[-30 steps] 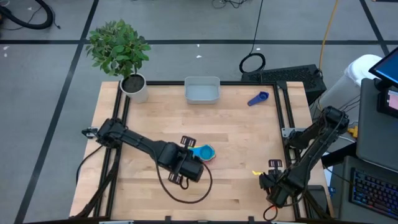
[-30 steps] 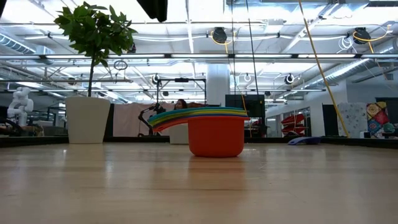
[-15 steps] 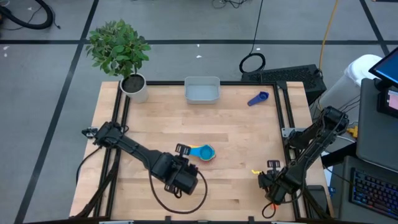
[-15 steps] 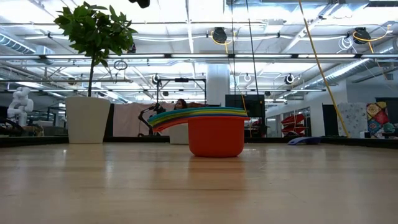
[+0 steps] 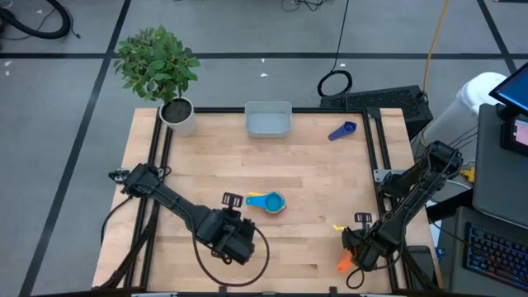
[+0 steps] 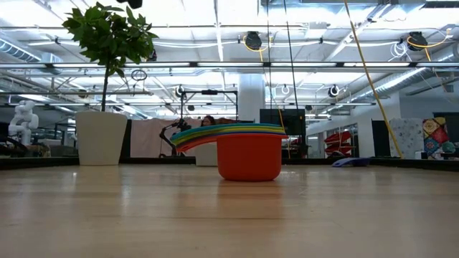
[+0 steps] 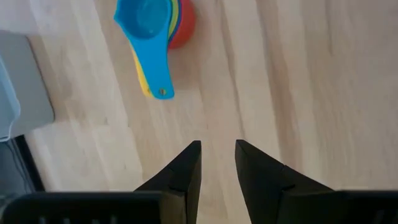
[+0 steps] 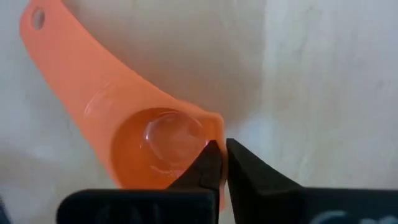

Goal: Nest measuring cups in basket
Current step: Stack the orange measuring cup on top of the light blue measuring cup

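Observation:
A nested stack of measuring cups (image 5: 268, 202), light blue on top and red at the bottom (image 6: 247, 154), stands on its base mid-table. My left gripper (image 7: 217, 146) is open and holds nothing, just left of the stack's handles (image 5: 232, 200). My right gripper (image 5: 351, 255) is at the near right corner, shut on an orange measuring cup (image 8: 143, 130). A dark blue cup (image 5: 342, 130) lies at the far right. The pale grey-blue basket (image 5: 268, 120) sits at the far edge. My right gripper pinches the wall of the orange cup's bowl at its rim (image 8: 214, 124), on the side away from the handle. One finger (image 8: 205, 168) is inside the bowl and the other is outside. Whether the cup is off the table I cannot tell.
A white plant pot (image 5: 180, 115) with a leafy plant stands at the far left corner, left of the basket. Black rails run along the table's left and right sides. Bare wood lies between the stack and the basket.
My left gripper has drawn back from the stack toward the table's left and near edges; the stack stays where it was. At my right gripper the orange cup now shows more in the high view.

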`<state>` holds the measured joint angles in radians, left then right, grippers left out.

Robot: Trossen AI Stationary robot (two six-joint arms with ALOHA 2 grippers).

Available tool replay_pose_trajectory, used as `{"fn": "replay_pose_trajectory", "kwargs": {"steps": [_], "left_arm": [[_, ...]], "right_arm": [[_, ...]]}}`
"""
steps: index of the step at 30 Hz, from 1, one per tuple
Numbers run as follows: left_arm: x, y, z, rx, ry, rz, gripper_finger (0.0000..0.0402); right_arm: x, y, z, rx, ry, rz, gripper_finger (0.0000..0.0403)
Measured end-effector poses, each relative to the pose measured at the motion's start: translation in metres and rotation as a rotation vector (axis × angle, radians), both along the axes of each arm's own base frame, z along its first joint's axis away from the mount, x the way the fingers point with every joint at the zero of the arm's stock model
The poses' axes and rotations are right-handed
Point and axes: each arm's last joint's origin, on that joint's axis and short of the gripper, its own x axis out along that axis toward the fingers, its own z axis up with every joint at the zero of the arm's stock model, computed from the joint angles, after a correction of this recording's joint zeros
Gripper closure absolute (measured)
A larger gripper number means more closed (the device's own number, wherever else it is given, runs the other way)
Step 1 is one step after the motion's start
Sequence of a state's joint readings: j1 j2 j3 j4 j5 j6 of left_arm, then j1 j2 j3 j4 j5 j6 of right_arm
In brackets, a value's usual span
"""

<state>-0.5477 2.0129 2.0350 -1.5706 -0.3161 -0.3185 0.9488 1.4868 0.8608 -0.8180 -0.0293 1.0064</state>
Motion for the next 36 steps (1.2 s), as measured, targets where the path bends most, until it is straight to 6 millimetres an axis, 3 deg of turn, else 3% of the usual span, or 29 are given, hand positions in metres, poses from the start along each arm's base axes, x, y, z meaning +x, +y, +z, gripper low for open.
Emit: {"fn": "replay_pose_trajectory", "kwargs": {"steps": [7,14,20,25,36], "left_arm": [[-0.011,-0.015,0.002,-0.012,-0.017,0.001,0.0300],[-0.018,-0.027,0.002,-0.013,-0.031,-0.005,0.0300],[-0.023,-0.032,0.002,0.011,-0.061,0.002,0.0300],[-0.027,-0.038,0.003,0.010,-0.070,0.004,0.0300],[-0.029,-0.042,0.003,0.034,-0.093,-0.005,0.0300]], "right_arm": [[0.022,-0.006,0.001,-0.007,-0.169,-0.133,0.0401],[0.070,-0.021,0.022,0.034,-0.439,-0.221,0.0402],[0.112,-0.044,0.049,0.118,-0.676,-0.278,0.0402],[0.139,-0.072,0.055,0.164,-0.781,-0.341,0.0402],[0.162,-0.123,0.055,0.091,-0.846,-0.433,0.0403]]}}
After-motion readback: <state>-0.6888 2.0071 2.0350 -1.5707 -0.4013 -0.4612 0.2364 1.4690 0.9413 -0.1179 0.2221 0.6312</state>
